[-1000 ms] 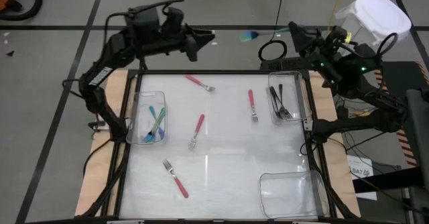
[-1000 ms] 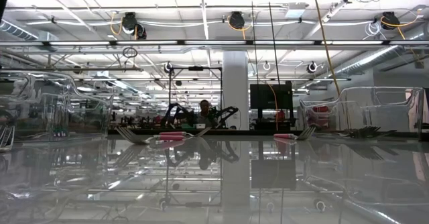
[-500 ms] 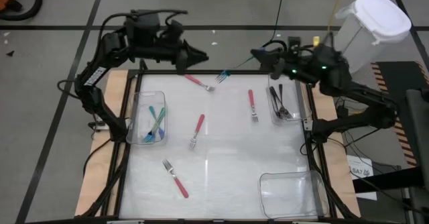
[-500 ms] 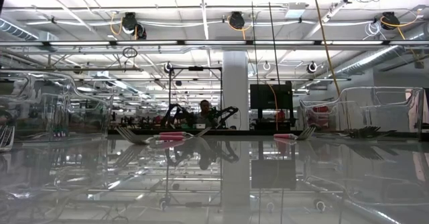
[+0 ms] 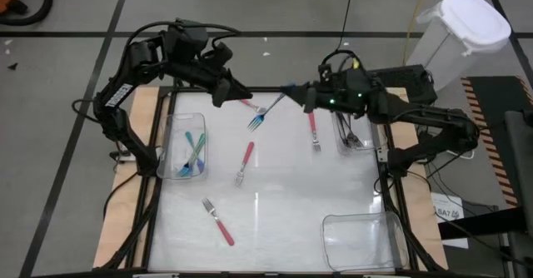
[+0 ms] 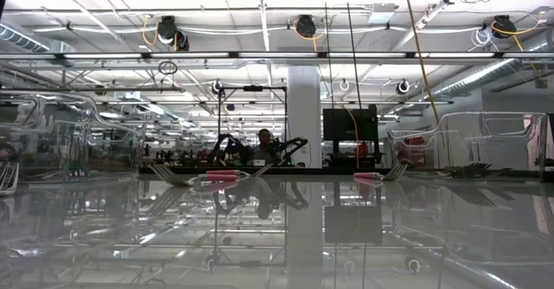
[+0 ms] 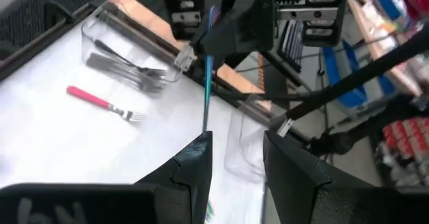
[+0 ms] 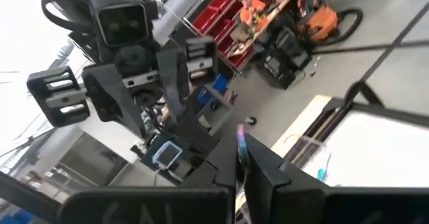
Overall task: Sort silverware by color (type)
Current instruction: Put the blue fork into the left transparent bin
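Teal-blue fork now hangs over the table's far edge, clamped by its handle in the right gripper. A second ago it was out past the table. The left gripper has swung in too, jaws parted and empty, tips near the tines. Looks like a hand-over toward the clear left bin holding teal forks. Four pink-handled forks lie unsorted on the white table.
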`<state>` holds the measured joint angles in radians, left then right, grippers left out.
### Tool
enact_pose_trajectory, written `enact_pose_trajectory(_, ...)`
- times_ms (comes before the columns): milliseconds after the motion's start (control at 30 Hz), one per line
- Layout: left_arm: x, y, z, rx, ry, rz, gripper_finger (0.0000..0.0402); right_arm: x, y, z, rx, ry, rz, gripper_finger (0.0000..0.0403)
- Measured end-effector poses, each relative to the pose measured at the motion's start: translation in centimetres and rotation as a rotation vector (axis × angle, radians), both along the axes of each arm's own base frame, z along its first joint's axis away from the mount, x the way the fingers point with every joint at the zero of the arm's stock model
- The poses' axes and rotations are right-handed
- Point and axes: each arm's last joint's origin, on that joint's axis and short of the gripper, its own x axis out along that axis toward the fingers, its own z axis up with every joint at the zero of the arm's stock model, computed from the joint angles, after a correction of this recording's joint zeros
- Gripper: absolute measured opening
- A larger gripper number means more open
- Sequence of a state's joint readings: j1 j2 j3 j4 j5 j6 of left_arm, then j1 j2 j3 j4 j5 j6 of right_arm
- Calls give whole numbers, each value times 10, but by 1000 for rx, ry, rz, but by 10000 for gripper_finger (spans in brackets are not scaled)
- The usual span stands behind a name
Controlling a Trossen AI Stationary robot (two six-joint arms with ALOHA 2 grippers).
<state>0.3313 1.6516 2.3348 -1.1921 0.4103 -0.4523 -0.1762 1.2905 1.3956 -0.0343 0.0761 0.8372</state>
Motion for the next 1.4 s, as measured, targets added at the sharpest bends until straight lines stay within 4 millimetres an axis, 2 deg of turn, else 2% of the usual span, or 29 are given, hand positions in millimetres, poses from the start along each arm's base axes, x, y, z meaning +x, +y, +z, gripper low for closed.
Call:
enact_pose_trajectory(200, 0, 0, 0, 109, -17, -55, 134, 15, 9, -10, 62, 16, 32, 5)
enact_pose_trajectory(367, 0, 1, -2, -28, 20, 13, 134, 21, 17, -13, 69, 13, 38, 6)
enact_pose_trajectory(600, 21, 14, -22, -177, 102, -75, 135, 21, 18, -13, 84, 7, 44, 6)
enact_pose_trajectory(700, 34, 19, -34, -217, 135, -117, 154, 20, 13, -13, 93, 6, 69, 6)
enact_pose_trajectory(800, 48, 22, -44, -246, 158, -146, 191, 20, 9, -13, 95, 9, 125, 6)
enact_pose_trajectory(900, 56, 22, -47, -248, 150, -152, 228, 19, 5, -13, 88, 10, 165, 6)
enact_pose_trajectory(1000, 59, 21, -43, -211, 101, -164, 249, 18, 0, -11, 83, 0, 194, 6)
enact_pose_trajectory(1167, 64, 20, -38, -156, 30, -163, 251, 16, -11, -10, 84, -10, 187, 6)
enact_pose_trajectory(1400, 70, 25, -41, -104, 36, -103, 228, 12, -24, -9, 81, -24, 235, 6)
